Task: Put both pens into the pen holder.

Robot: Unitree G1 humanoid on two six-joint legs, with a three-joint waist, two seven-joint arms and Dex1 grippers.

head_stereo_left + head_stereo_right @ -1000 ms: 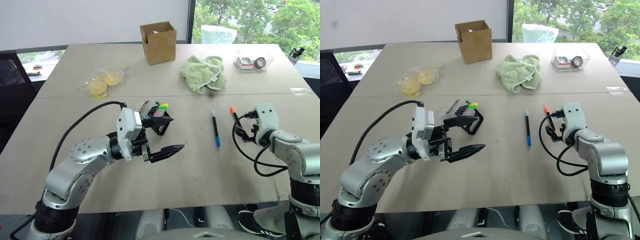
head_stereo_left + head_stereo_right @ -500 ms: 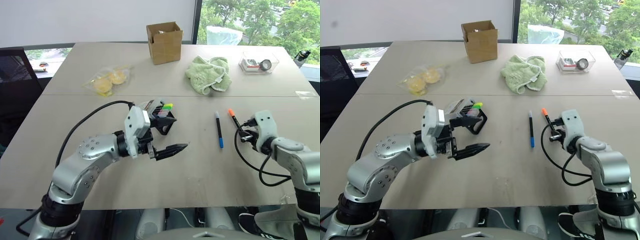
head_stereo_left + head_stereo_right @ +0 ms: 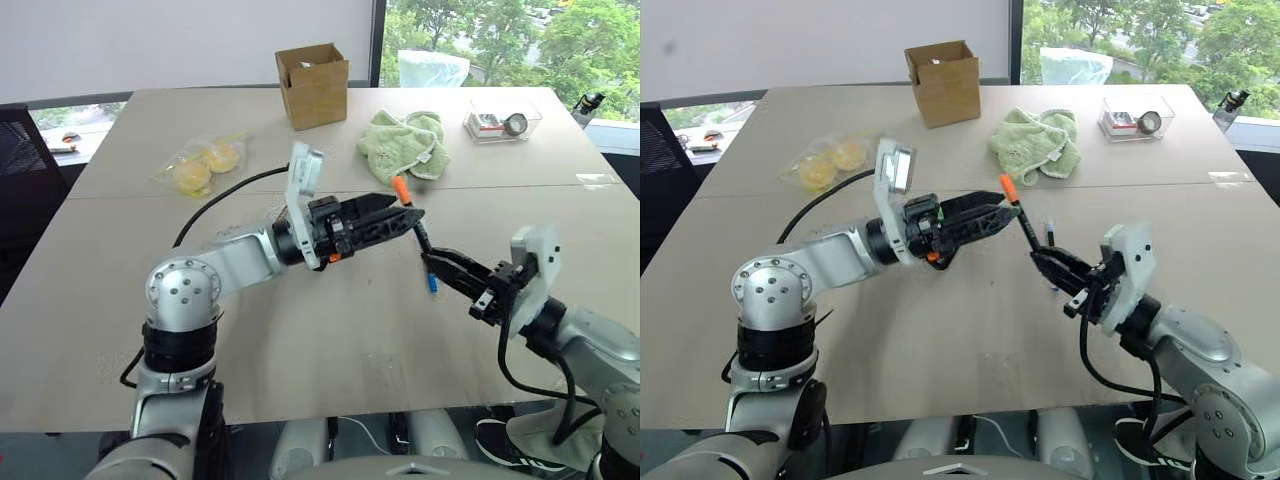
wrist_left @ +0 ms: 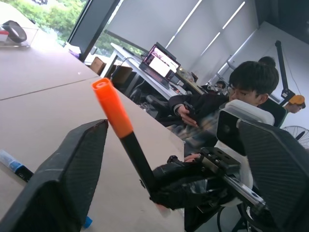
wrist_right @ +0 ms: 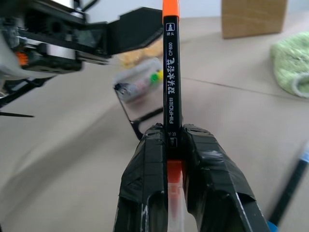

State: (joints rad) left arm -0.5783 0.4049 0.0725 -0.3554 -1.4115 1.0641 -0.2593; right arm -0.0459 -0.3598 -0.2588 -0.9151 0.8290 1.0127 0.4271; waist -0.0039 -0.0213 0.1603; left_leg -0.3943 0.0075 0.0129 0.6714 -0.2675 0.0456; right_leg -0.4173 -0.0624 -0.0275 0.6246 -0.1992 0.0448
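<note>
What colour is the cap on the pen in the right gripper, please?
Orange cap on a black pen; clearest in the left wrist view.

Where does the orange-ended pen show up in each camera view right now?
Left eye view: orange-ended pen at centre, above the table, between both grippers.
Right eye view: pen just right of centre, orange cap toward the green towel.
Left wrist view: rising at centre, orange cap uppermost.
Right wrist view: upright at centre, clamped in the right gripper.
Shared landmark: the blue-tipped pen on the table.

**Surfaces around my pincers**

My right pincer (image 5: 172, 145) has matt black taped fingers clamped on a glossy plastic orange-ended pen (image 5: 171, 72). Beyond it: smooth pale wood-look table (image 3: 300, 340), fluffy green cloth (image 3: 405, 145), matt brown cardboard box (image 3: 314, 85).
</note>
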